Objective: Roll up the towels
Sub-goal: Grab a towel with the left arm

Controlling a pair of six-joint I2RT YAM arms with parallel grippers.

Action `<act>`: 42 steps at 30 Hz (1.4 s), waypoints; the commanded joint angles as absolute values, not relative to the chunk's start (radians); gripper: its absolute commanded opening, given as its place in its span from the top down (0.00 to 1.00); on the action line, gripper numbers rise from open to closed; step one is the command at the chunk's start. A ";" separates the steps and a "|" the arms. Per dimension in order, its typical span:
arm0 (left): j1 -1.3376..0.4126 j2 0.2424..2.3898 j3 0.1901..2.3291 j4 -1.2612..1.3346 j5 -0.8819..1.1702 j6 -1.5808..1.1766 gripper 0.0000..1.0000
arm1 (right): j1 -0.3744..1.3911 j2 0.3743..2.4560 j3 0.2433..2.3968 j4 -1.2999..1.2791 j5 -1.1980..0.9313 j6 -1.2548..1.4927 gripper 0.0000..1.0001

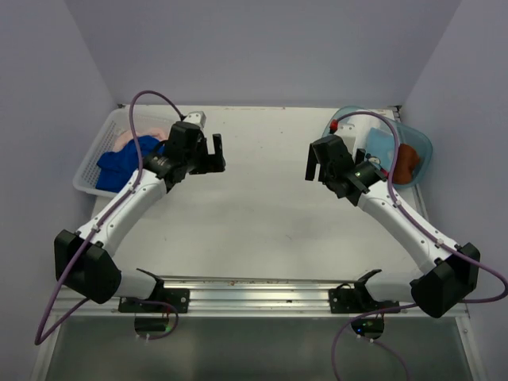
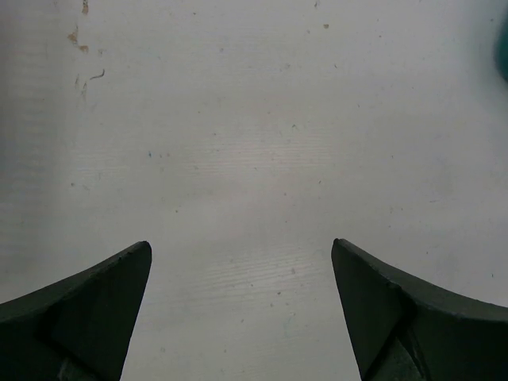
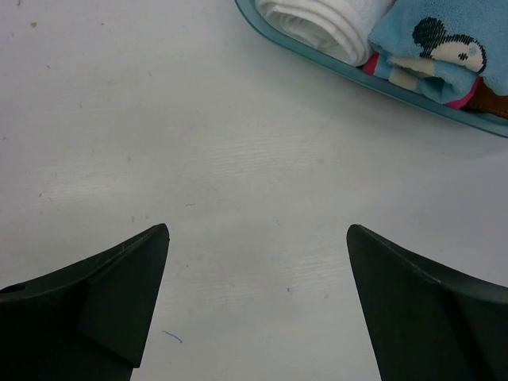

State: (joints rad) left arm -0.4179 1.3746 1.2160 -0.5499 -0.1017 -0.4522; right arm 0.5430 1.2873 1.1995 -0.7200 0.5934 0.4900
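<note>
The white worktop (image 1: pixel 262 214) fills the middle of the frame. At the upper left sits a white basket (image 1: pixel 89 171) holding the crumpled royal blue towel (image 1: pixel 123 163), with the pale pink towel (image 1: pixel 131 139) touching it behind. At the upper right, a teal tray (image 1: pixel 421 147) carries a rolled white towel (image 3: pixel 317 24) beside a cartoon-print cloth (image 3: pixel 429 44). My left claw (image 1: pixel 209 151) and right claw (image 1: pixel 317 168) hover over the worktop, facing each other, both spread wide and gripping nothing.
</note>
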 commanded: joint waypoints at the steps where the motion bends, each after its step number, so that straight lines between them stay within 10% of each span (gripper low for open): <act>1: -0.410 1.379 1.269 -0.572 -0.123 -0.446 0.01 | 0.548 1.256 1.181 -0.677 0.632 0.508 0.02; 15: -0.379 1.489 1.320 -0.646 -0.184 -0.465 0.01 | 0.551 1.217 1.134 -0.638 0.515 0.528 0.02; 30: 0.198 1.713 1.555 -0.649 -0.126 -0.546 0.13 | 0.555 1.198 1.129 -0.641 0.465 0.537 0.02; 42: 0.215 2.043 1.743 -0.660 -0.210 -0.532 0.22 | 0.560 1.137 1.091 -0.673 0.472 0.571 0.01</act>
